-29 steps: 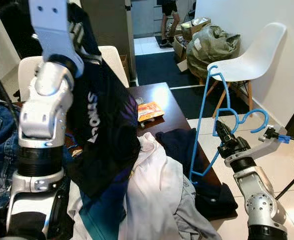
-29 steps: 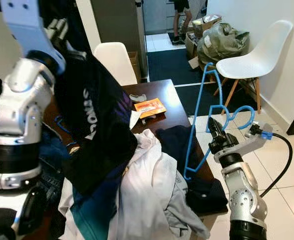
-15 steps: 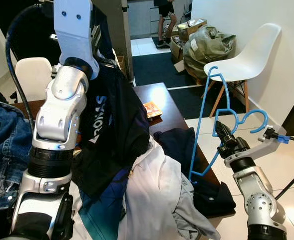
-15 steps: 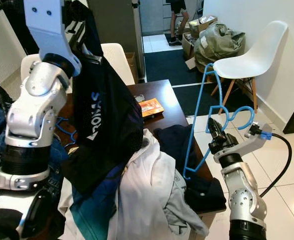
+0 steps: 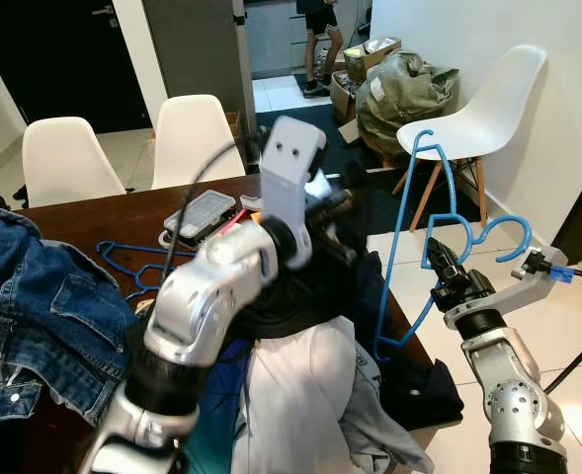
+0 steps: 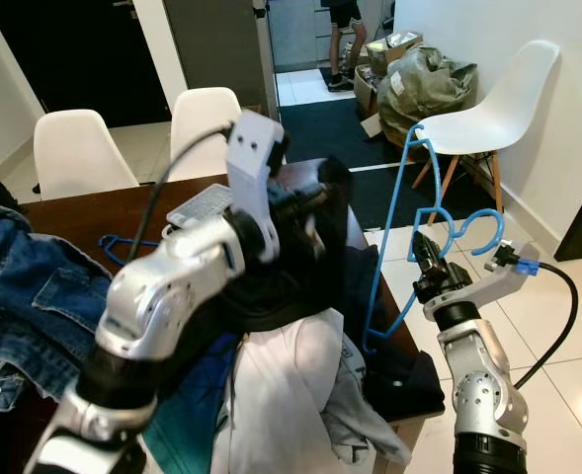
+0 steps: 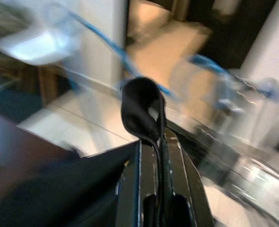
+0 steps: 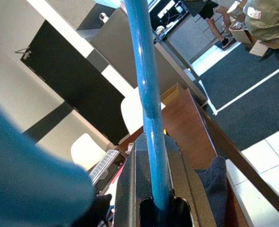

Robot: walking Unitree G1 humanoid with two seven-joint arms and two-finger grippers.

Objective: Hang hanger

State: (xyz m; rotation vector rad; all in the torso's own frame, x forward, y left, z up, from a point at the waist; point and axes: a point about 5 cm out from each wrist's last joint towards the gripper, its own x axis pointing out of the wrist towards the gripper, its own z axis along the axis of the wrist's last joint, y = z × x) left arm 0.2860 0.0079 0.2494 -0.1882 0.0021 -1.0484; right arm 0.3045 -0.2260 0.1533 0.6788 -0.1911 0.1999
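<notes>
A blue plastic hanger (image 5: pixel 407 212) stands upright off the table's right edge, one shoulder end near a white chair. My right gripper (image 5: pixel 437 261) is shut on it by the curly lower part; in the right wrist view the blue rod (image 8: pixel 150 109) runs between the fingers (image 8: pixel 130 189). My left gripper (image 5: pixel 336 203) reaches low across the table toward the hanger and is shut on a black shirt (image 5: pixel 300 286). In the left wrist view, a fold of that black cloth (image 7: pixel 140 106) sticks out from between the fingers (image 7: pixel 130 189). The shirt trails back under my left arm onto the clothes pile.
The dark wooden table (image 5: pixel 123 212) holds a denim jacket (image 5: pixel 43 296), a second blue hanger (image 5: pixel 132 262), a white garment (image 5: pixel 291 395) and a keyboard-like box (image 5: pixel 200 209). White chairs (image 5: pixel 187 138) stand behind it and one (image 5: pixel 478 114) to the right. A green bag (image 5: pixel 409 91) and a person (image 5: pixel 320 39) are farther back.
My left arm has swung down from high up to low over the table, carrying the black shirt toward the hanger. The right gripper and hanger have stayed in place.
</notes>
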